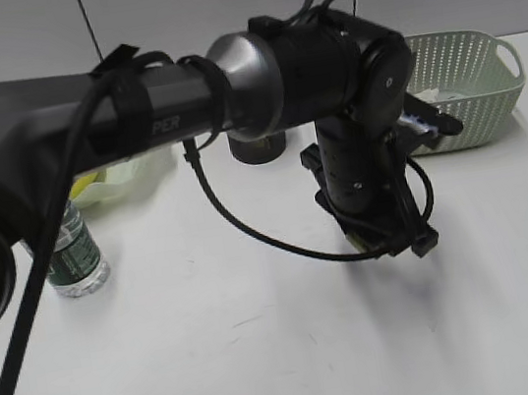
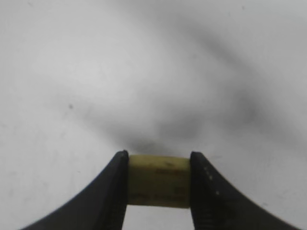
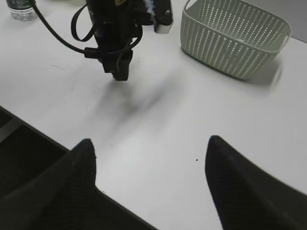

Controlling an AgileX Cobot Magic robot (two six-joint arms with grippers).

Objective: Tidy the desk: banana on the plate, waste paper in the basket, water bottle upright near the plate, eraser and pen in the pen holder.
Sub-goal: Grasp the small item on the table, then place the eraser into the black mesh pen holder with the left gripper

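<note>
Left gripper [image 2: 158,179] jaws pinched what was probably the eraser [image 2: 158,180]; right gripper [image 3: 151,163] jaws stood spread. Lifting straight off the worktop [image 2: 96,72] seemed wisest.

My left arm's thick grey-black tube [image 1: 161,104] crosses the frame from the left and bends at the wrist down toward the wide white desk [image 1: 268,356]. Left gripper [image 1: 375,240] is low over the desk; jaws hidden by the wrist. Pale sage-green perforated basket [image 1: 468,68] stands behind it on the right. Clear water bottle with dark green label [image 1: 73,251] stands upright at left. Something pale yellow-green behind the bottle, mostly hidden.
</note>
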